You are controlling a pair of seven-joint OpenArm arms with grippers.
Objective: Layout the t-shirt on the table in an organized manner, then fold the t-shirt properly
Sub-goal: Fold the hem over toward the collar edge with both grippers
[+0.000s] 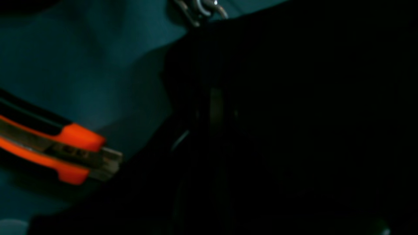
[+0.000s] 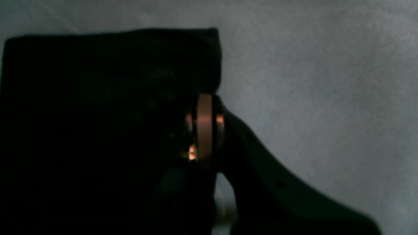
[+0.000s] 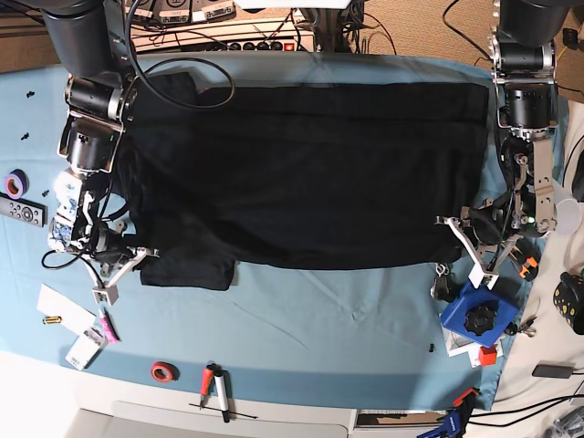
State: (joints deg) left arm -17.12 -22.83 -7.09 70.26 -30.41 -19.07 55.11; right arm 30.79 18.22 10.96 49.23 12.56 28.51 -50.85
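Your t-shirt (image 3: 310,173) lay spread flat across the tabletop (image 3: 319,319), graphic hidden. It looked soft and floppy, so pinching hem corners seemed best. Left gripper (image 3: 474,239) and right gripper (image 3: 123,260) sat at its near corners; I couldn't tell how far either's jaws were open.

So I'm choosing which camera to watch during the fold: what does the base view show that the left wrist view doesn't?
Only the base view shows the whole black t-shirt spread across the blue table, both arms at its sides, and the red tape roll near the front edge. Only the left wrist view shows an orange utility knife up close, beside the dark cloth. Both show black fabric lying on blue cloth.
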